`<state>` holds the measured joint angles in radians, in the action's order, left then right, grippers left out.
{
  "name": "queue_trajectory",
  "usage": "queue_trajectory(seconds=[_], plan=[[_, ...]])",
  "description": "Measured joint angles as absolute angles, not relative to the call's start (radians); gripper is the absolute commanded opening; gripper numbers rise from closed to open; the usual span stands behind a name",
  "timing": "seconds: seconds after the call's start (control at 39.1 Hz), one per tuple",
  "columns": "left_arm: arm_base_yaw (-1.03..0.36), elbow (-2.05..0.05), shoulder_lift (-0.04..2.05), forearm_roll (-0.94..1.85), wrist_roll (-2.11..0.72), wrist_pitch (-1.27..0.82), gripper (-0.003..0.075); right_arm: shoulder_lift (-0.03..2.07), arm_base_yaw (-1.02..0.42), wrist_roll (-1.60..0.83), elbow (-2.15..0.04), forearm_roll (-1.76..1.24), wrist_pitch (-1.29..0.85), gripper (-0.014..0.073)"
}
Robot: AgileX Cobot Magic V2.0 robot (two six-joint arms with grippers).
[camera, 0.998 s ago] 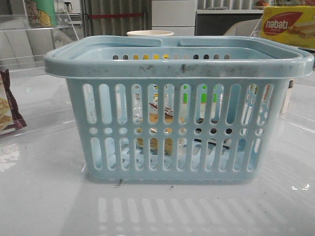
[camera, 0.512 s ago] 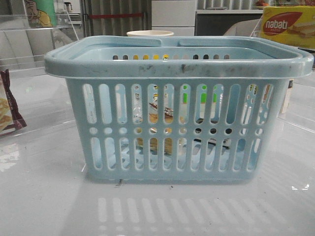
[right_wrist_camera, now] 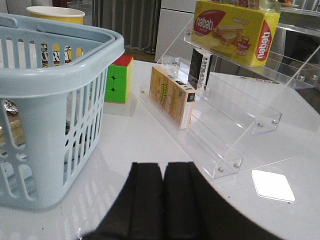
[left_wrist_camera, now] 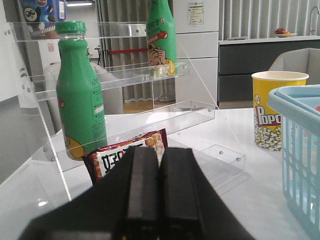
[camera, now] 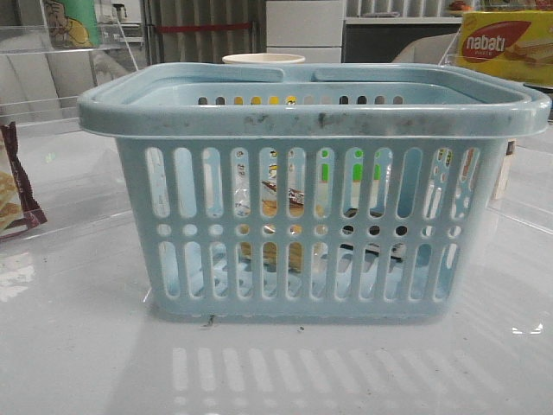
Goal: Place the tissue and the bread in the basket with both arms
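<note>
The light-blue basket (camera: 315, 112) stands in the middle of the table in the front view. Through its slots I see the golden bread (camera: 278, 210) in clear wrap on the left and the dark tissue pack (camera: 373, 232) low on the right, both inside. The basket's edge shows in the left wrist view (left_wrist_camera: 300, 150) and the right wrist view (right_wrist_camera: 50, 80). My left gripper (left_wrist_camera: 160, 155) is shut and empty, left of the basket. My right gripper (right_wrist_camera: 164, 167) is shut and empty, right of the basket. Neither gripper shows in the front view.
A maroon snack bag (left_wrist_camera: 125, 155) and green bottle (left_wrist_camera: 80, 95) sit on a clear rack at the left, with a popcorn cup (left_wrist_camera: 277, 110) behind the basket. At the right stand a clear rack (right_wrist_camera: 235, 125), a yellow nabati box (right_wrist_camera: 235, 27), a cube (right_wrist_camera: 119, 79) and a small box (right_wrist_camera: 171, 95).
</note>
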<state>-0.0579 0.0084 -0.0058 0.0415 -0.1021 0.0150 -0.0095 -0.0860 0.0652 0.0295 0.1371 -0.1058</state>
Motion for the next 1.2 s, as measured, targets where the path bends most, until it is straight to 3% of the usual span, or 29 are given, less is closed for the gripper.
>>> queue_trajectory(seconds=[1.2], plan=[[-0.058, 0.008, -0.006, 0.042, -0.102, 0.015, 0.0091, -0.009, -0.086, 0.071, 0.029, 0.069, -0.029, 0.0053]])
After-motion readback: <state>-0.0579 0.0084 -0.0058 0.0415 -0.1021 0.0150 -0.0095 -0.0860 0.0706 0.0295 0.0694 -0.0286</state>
